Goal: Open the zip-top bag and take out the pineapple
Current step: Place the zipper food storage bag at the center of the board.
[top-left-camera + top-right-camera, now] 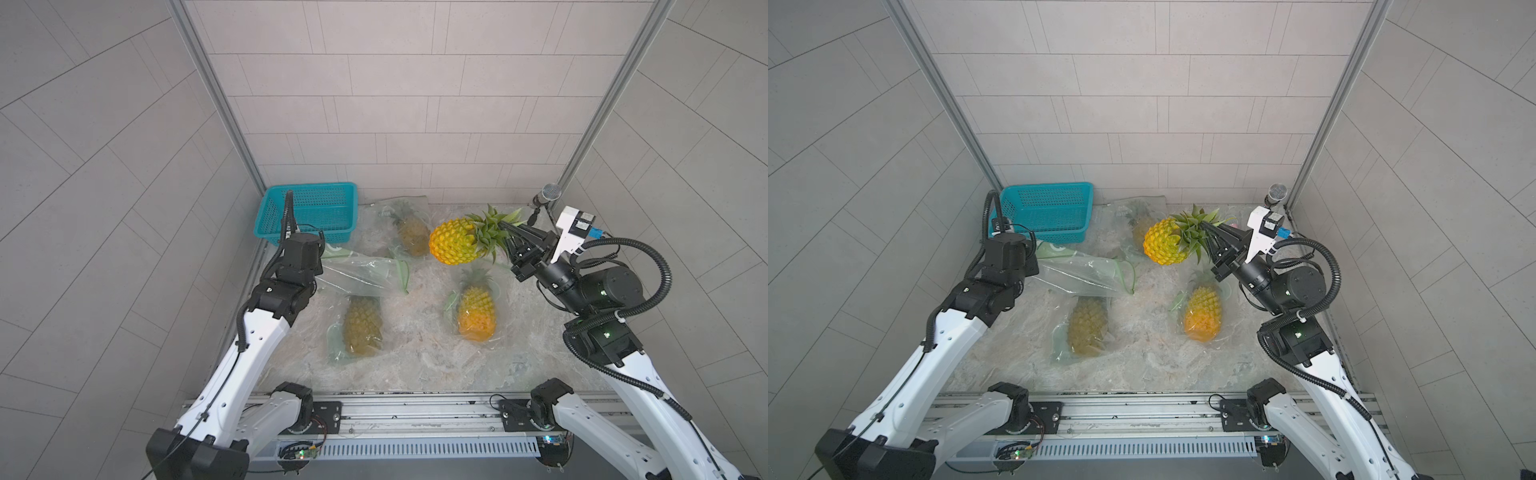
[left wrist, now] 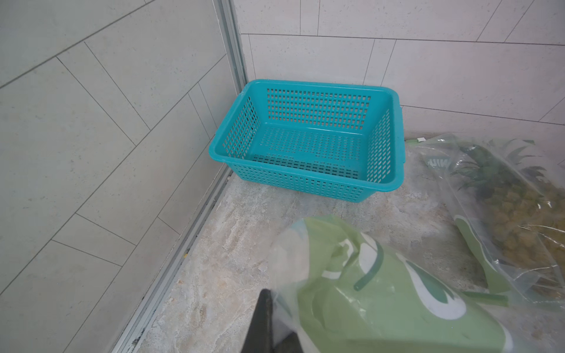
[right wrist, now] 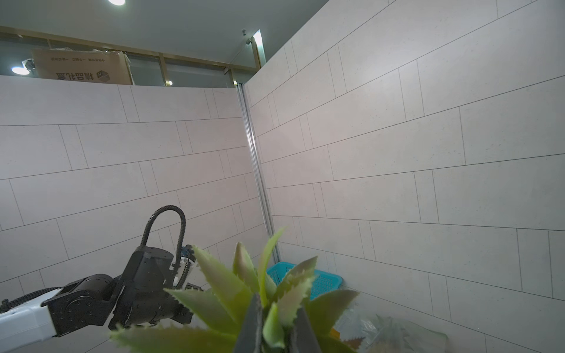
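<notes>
Right tool (image 1: 504,227), narrowly closed on the crown (image 1: 488,232), holds the pineapple (image 1: 453,245) clear above the worktop (image 1: 415,357); left tool (image 2: 275,324), fully closed, pinches the empty zip-top bag (image 1: 357,272), seemingly anchoring it.

Teal basket (image 1: 328,208) rear corner; mic (image 1: 551,192).

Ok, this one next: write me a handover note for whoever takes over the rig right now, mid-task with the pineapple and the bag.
Right tool: shut on the crown of the pineapple, which it holds in the air, clear of any bag.
Left tool: shut on one end of the emptied zip-top bag, which trails onto the table.
Done: bag opened, pineapple out.
Left: set the pineapple down, probably in the blue basket, and let go of the bag. Three more bagged pineapples lie on the table.
</notes>
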